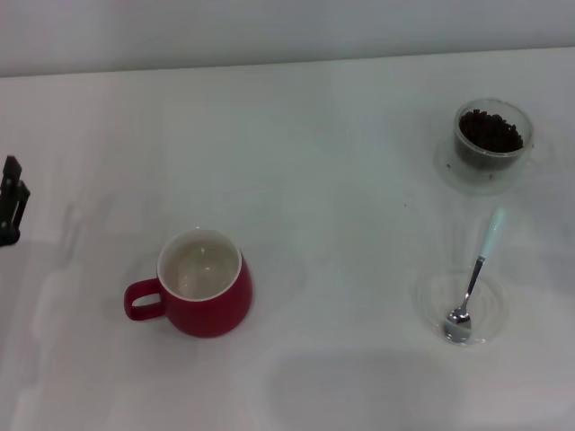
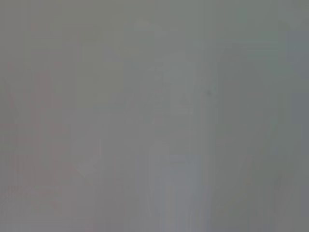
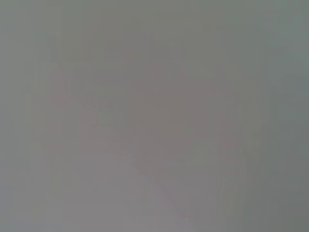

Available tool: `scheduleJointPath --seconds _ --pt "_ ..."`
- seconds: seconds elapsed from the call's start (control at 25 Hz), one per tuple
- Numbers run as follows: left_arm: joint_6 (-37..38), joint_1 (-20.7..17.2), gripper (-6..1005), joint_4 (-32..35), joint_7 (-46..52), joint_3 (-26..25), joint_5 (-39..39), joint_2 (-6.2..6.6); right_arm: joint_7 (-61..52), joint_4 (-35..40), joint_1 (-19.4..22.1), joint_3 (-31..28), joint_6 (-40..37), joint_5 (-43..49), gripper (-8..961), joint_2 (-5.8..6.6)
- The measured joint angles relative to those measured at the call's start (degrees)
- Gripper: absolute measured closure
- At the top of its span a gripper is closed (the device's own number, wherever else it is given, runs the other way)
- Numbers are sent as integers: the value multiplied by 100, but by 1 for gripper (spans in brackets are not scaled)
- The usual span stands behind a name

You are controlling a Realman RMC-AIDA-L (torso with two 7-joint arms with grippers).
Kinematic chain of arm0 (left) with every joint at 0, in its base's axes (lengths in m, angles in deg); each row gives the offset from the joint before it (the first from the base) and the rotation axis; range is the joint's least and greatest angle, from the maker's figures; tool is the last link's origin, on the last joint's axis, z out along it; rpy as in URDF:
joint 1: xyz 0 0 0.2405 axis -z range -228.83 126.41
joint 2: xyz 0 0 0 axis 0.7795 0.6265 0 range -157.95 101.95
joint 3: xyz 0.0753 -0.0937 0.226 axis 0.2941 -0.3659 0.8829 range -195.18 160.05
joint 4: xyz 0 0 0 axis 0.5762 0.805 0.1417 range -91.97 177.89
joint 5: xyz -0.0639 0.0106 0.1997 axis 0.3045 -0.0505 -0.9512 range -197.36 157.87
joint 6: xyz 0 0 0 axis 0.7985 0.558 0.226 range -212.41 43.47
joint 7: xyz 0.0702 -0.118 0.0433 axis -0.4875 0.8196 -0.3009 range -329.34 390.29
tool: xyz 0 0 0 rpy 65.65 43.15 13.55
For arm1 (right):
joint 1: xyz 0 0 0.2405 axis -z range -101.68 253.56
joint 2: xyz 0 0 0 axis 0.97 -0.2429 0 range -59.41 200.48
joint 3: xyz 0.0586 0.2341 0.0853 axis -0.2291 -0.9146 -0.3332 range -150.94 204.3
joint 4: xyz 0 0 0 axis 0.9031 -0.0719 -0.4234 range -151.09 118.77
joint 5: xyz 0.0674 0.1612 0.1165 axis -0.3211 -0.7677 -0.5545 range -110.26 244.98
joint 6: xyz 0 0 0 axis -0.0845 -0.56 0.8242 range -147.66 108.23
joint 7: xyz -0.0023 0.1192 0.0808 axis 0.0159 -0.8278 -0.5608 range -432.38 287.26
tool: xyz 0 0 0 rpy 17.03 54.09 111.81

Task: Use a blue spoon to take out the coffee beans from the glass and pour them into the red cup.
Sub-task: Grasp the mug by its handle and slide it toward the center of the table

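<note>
The red cup [image 1: 205, 285] stands at the front left of the white table, handle to the left, its white interior empty. The glass [image 1: 491, 142] stands at the far right with the coffee beans [image 1: 490, 131] inside. The blue spoon [image 1: 475, 275] lies with its metal bowl in a flat clear dish [image 1: 429, 303] at the front right, its pale handle pointing away toward the glass. My left gripper [image 1: 11, 199] shows only as a dark part at the far left edge, well away from the cup. My right gripper is out of view. Both wrist views show only blank grey.
The white table [image 1: 341, 197] ends at a pale wall along the back. The glass stands on a faint clear round base [image 1: 449, 171].
</note>
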Motion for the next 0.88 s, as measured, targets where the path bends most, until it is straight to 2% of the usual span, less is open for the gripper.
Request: scheduleJointPath --seconds 0.28,0.52,0.72,0.88 --pt "336 -585 319 83 0 8 -618 -1 -421 43 44 24 10 5 89 1" --pt "749 -973 320 153 10 216 -850 -6 -1672 340 214 134 10 41 89 21" --pt "848 -1046 320 133 74 549 -812 -6 -2523 682 330 382 -50 103 89 58" --pt "843 -1156 318 97 277 600 -817 1 -3020 751 426 441 -76 108 89 131"
